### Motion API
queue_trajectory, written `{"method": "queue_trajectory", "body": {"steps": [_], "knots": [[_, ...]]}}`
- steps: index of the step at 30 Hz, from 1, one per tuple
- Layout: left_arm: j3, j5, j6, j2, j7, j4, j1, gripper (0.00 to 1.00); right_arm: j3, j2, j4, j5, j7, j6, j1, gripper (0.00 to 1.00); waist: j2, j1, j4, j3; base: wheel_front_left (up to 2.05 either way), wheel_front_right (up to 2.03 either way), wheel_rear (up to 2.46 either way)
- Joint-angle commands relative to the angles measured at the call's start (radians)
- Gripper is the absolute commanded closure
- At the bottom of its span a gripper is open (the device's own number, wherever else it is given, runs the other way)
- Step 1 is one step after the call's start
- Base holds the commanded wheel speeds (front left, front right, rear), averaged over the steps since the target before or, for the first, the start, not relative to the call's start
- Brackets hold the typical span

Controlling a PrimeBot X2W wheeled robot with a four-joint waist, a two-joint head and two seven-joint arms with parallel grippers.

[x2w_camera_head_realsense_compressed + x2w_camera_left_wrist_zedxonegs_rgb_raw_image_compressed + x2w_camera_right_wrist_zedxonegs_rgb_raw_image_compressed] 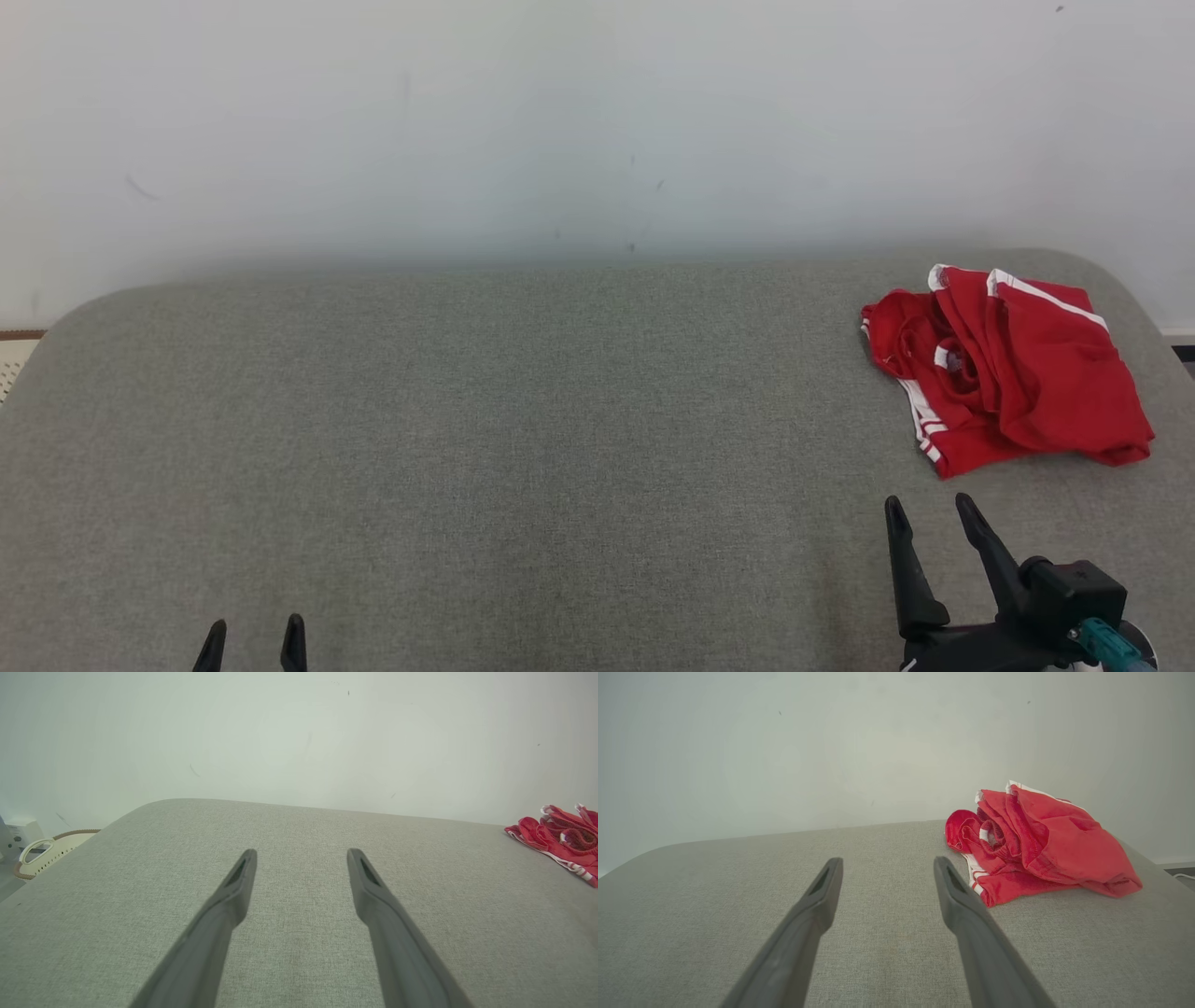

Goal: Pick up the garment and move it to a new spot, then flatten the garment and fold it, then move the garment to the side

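The garment (1004,369) is a crumpled red piece with white stripes, lying at the far right of the grey fabric surface (523,439). My right gripper (931,509) stands open just in front of it, nothing between its fingers. The right wrist view has the garment (1041,847) ahead and to the right of the open right gripper (887,862). My left gripper (254,628) is open at the lower left, far from the cloth. In the left wrist view the left gripper (301,853) is spread over bare fabric, with the garment (560,835) at the right edge.
A pale wall (560,121) rises behind the surface. A cream perforated basket with a handle (51,851) stands beyond the surface's left edge. The surface's corners are rounded.
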State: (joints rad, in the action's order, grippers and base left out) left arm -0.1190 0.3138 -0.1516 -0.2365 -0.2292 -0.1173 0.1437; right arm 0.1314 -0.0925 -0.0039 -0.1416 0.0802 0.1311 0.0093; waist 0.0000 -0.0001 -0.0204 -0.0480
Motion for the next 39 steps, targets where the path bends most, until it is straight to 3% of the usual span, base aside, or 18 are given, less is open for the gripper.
{"method": "queue_trajectory", "body": {"steps": [1, 29, 30, 34, 39], "knots": [[-0.001, -0.002, -0.002, -0.006, 0.003, -0.004, 0.013, 0.0, 0.004, 0.002, -0.005, 0.009, 0.0, -0.001, 0.006, 0.0, 0.0, 0.0001, -0.001, 0.0, 0.0, 0.0, 0.0], [-0.016, 0.015, -0.015, -0.015, 0.008, -0.018, 0.023, 0.0, 0.014, -0.002, 0.003, -0.006, -0.011, -0.001, 0.002, 0.0, 0.0, 0.0001, 0.003, -0.001, 0.0, 0.0, 0.0], [-0.016, 0.012, -0.017, -0.011, 0.009, -0.015, 0.012, 1.0, 0.013, 0.002, 0.002, -0.007, -0.01, 0.0, 0.0, 1.0, 0.0, 0.0002, 0.003, -0.001, 0.0, 0.0, 0.0], [-0.026, 0.014, -0.017, 0.008, 0.01, 0.018, 0.018, 1.0, 0.014, 0.004, 0.038, -0.01, -0.01, 0.0, 0.018, 1.0, 0.0, 0.0001, 0.003, -0.001, 0.0, 0.0, 0.0], [-0.012, 0.108, 0.002, 0.017, 0.023, 0.038, 0.0, 1.0, 0.003, 0.004, 0.062, -0.116, -0.022, 0.0, -0.002, 1.0, 0.0, 0.0001, 0.004, 0.001, 0.0, 0.0, 0.0]]}}
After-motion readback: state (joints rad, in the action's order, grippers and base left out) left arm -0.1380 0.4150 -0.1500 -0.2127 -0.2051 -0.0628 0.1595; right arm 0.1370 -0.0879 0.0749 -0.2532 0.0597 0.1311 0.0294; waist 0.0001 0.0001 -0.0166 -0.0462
